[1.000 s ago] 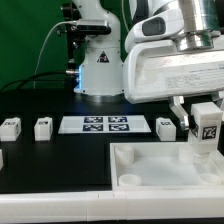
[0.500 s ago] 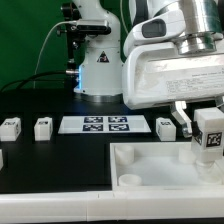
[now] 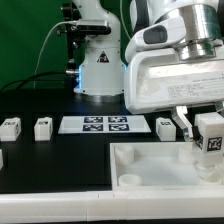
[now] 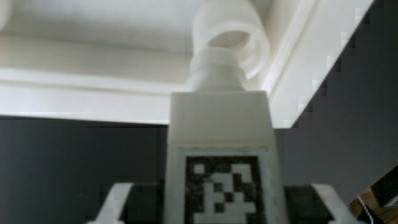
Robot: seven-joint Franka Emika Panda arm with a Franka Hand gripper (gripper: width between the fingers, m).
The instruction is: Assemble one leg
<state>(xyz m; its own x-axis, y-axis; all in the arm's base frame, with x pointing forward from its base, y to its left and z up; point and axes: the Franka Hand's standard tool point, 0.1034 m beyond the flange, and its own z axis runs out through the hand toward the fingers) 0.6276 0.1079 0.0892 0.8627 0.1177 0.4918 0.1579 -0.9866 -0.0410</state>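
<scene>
My gripper (image 3: 208, 132) is shut on a leg (image 3: 209, 140), a short white post with a black-and-white tag, held upright over the near right corner of the large white tray-like piece (image 3: 150, 166). In the wrist view the leg (image 4: 221, 140) fills the middle between my fingers (image 4: 125, 200), and its thin end points into a round corner socket (image 4: 228, 42) of the tray. Whether the tip touches the socket I cannot tell. Other legs (image 3: 42, 127) (image 3: 10, 126) (image 3: 165, 126) lie on the black table.
The marker board (image 3: 104, 124) lies flat behind the tray, between the loose legs. The robot base (image 3: 100, 60) stands at the back centre, with a cable on the exterior view's left. A round socket (image 3: 128, 181) shows in the tray's near left corner.
The gripper with the leg has turned and shifted a little to the exterior view's right and slightly down over the tray's near right corner. The other parts have not moved.
</scene>
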